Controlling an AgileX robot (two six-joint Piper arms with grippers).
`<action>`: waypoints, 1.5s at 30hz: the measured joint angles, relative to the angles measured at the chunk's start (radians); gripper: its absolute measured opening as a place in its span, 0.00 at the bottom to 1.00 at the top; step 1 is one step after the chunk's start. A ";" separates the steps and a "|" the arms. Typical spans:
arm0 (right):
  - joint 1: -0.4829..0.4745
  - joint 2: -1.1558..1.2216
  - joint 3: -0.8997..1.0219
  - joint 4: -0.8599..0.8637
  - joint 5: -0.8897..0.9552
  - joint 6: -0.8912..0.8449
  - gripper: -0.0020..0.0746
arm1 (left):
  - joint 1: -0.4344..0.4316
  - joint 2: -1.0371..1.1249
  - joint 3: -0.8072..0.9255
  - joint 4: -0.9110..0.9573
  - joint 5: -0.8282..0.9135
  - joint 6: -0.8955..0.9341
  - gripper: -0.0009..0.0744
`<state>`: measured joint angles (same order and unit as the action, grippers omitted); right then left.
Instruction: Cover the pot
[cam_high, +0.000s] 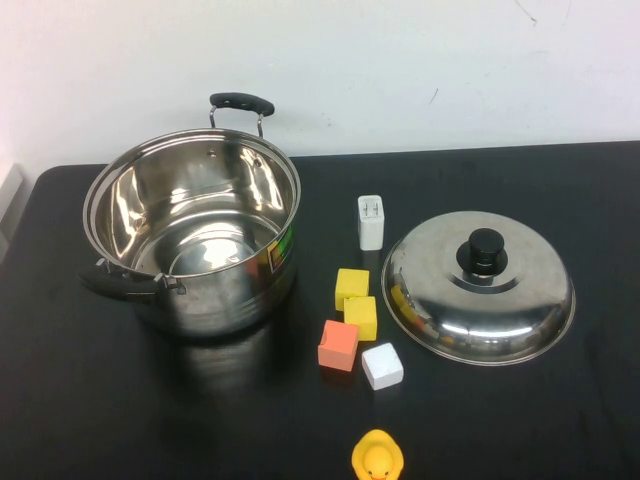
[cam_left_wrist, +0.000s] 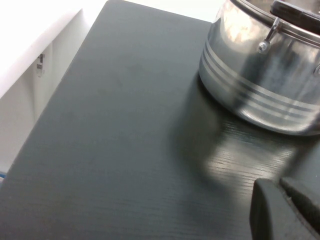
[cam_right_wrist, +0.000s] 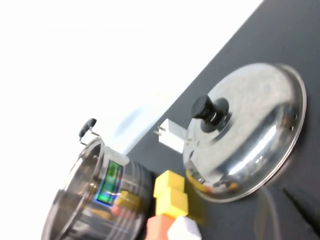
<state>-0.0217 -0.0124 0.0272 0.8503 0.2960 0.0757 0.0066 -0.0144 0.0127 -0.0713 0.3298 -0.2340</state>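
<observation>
The pot (cam_high: 192, 232) is a deep shiny steel stockpot with black side handles and a coloured sticker. It stands open and empty at the table's left. The domed steel lid (cam_high: 480, 287) with a black knob (cam_high: 486, 248) lies on the table to the right, apart from the pot. Neither gripper shows in the high view. My left gripper (cam_left_wrist: 280, 182) is shut and empty, low over the table beside the pot's wall (cam_left_wrist: 260, 75). My right gripper (cam_right_wrist: 286, 200) is near the lid's rim (cam_right_wrist: 247, 135), holding nothing; the pot (cam_right_wrist: 95, 200) shows beyond it.
Between pot and lid lie two yellow blocks (cam_high: 355, 300), an orange block (cam_high: 338, 345), a white block (cam_high: 382, 365) and a white charger (cam_high: 371, 221). A yellow rubber duck (cam_high: 377, 457) sits at the front edge. The black table (cam_high: 560, 420) meets a white wall behind.
</observation>
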 joint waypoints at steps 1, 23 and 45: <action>0.000 0.000 0.000 0.002 -0.002 -0.020 0.02 | 0.000 0.000 0.000 0.000 0.000 0.002 0.01; 0.000 0.210 -0.452 0.160 0.197 -0.996 0.02 | 0.000 0.000 0.000 0.000 0.000 0.002 0.01; 0.116 0.667 -0.514 -0.135 -0.257 -0.463 0.02 | 0.000 0.000 0.000 0.000 0.000 0.004 0.01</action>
<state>0.0940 0.6541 -0.4873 0.7153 0.0389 -0.3877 0.0066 -0.0144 0.0127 -0.0713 0.3298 -0.2302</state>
